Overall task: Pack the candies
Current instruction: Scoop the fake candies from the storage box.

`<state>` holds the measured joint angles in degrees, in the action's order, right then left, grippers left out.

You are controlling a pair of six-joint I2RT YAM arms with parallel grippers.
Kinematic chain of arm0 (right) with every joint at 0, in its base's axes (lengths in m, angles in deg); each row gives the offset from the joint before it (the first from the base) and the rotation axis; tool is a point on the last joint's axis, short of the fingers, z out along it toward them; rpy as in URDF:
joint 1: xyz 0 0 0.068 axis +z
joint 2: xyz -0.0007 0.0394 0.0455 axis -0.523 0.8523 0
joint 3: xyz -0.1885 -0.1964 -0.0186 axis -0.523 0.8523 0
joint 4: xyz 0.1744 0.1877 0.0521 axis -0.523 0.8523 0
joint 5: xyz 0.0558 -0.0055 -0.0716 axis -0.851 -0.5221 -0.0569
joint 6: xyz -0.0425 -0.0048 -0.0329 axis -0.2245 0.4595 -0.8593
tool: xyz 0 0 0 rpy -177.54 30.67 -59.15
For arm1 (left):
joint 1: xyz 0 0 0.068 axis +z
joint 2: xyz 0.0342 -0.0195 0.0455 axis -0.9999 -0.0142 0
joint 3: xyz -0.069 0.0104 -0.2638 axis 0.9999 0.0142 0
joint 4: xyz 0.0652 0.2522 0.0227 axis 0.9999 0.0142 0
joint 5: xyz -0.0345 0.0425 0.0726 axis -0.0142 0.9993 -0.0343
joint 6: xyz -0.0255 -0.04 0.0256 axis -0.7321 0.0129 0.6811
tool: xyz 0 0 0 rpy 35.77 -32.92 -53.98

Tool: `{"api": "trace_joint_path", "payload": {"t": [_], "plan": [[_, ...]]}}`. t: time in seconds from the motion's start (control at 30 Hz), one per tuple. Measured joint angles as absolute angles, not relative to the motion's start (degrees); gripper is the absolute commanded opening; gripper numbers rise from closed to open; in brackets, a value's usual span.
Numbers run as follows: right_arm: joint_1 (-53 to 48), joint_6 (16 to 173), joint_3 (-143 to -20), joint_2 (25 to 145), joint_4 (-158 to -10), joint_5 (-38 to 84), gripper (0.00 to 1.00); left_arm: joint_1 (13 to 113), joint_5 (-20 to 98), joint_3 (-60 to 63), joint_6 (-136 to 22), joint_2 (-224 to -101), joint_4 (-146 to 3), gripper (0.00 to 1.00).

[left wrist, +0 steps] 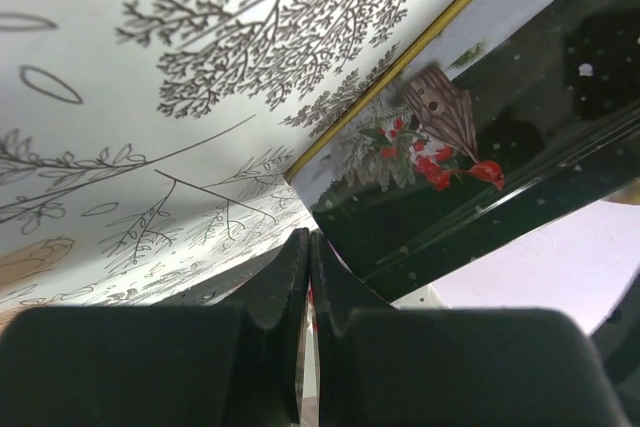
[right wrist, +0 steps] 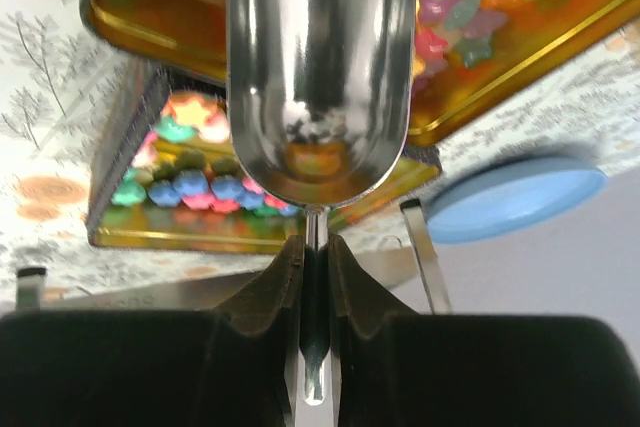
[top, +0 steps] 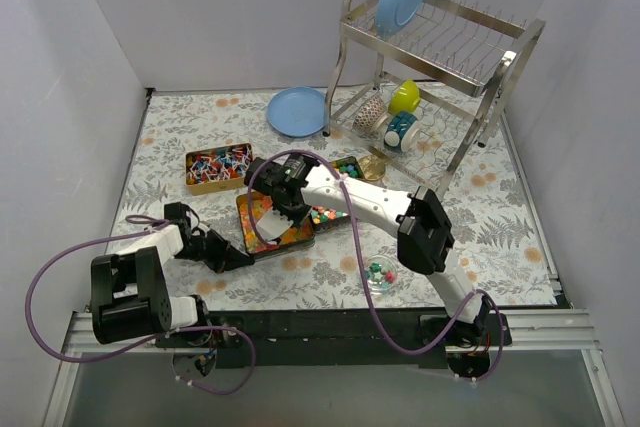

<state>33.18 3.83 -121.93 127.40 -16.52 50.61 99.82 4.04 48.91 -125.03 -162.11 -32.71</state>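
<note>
The candies (top: 264, 215) are small star-shaped sweets in mixed colours, filling an open gold tin (top: 296, 241) at mid-table. In the right wrist view they lie past the scoop (right wrist: 470, 2). My right gripper (top: 288, 203) is shut on the handle of an empty metal scoop (right wrist: 318, 77), held just above this tin (right wrist: 520, 77). My left gripper (top: 238, 257) is at the tin's near-left corner, shut at its black side wall, which has a birdhouse picture. In that view, the left gripper (left wrist: 310, 247) shows its jaws pressed together.
A second tin (top: 196, 185) of sweets stands back left. More candies (top: 326, 215) lie in a third tin (top: 352, 163). A small glass bowl (top: 380, 275) holds a few candies. A blue plate (top: 297, 111) and a dish rack (top: 440, 57) with cups stand behind.
</note>
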Motion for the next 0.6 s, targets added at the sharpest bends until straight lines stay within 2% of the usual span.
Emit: {"api": "trace_joint_path", "payload": {"t": [0.27,0.6], "plan": [[32.74,9.69,-123.64,132.71,-14.23,46.09,0.01,99.82,3.88,49.87,-126.06,-162.85,-34.09,0.00],[33.28,14.76,-134.68,141.19,-11.76,43.05,0.01,99.82,3.88,50.00,-126.43,-163.25,-34.81,0.00]]}}
